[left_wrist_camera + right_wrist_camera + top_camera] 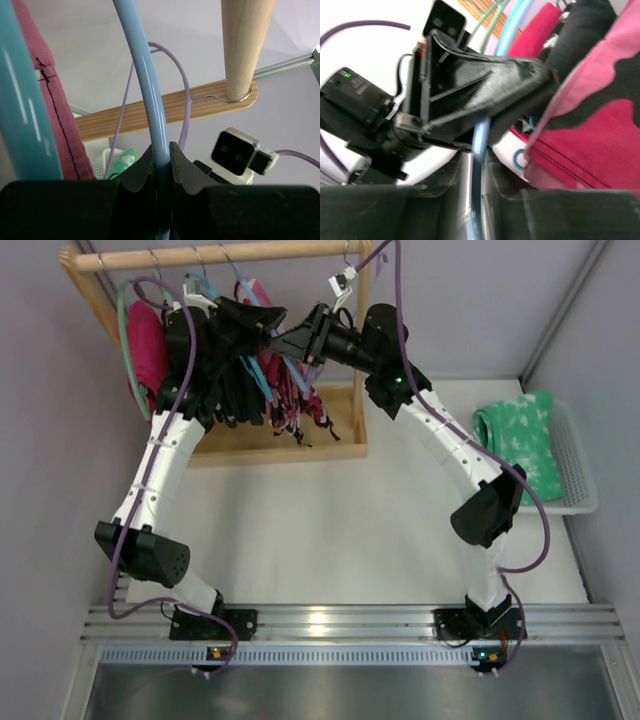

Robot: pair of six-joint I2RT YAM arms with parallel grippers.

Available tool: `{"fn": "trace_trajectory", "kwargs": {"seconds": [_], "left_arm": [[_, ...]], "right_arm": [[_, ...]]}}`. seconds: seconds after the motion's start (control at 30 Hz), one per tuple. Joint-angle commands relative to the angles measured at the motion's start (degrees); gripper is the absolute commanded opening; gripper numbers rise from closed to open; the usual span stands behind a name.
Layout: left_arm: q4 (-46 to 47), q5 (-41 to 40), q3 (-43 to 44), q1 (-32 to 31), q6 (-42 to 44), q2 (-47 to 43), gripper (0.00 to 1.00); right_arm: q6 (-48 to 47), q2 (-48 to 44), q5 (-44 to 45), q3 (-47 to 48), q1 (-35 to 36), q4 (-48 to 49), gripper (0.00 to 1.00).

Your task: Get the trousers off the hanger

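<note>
The pink-red trousers (pixel 292 390) with black and white blotches hang on the rack, black cords dangling below. They fill the right of the right wrist view (pixel 600 115). The light-blue hanger (pixel 260 378) runs through them. My left gripper (pixel 270 328) is shut on the hanger's arm (pixel 150 85), which passes straight up between the jaws of the left gripper (pixel 161 152). My right gripper (pixel 288 345) faces it from the right. In its wrist view the right gripper (pixel 479 162) is opening around the same blue arm (pixel 481 140), just below the left gripper's black body (pixel 480 85).
A wooden rack with top rail (pixel 220 254), right post (pixel 245 45) and base board (pixel 290 445) holds a teal hanger (pixel 20 100), a plain magenta garment (pixel 146 350) and black garments (pixel 225 390). A white basket (pixel 575 465) with green cloth (pixel 520 435) stands at right.
</note>
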Motion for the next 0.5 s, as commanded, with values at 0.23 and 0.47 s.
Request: {"fn": "trace_trajectory", "kwargs": {"seconds": [0.23, 0.47], "left_arm": [[15.16, 4.80, 7.71, -1.55, 2.25, -0.38, 0.00], [18.33, 7.26, 9.73, -2.96, 4.72, 0.14, 0.00]], "right_arm": [[-4.83, -10.89, 0.08, -5.03, -1.81, 10.63, 0.84], [-7.47, -13.53, 0.17, -6.88, -3.48, 10.19, 0.99]]}}
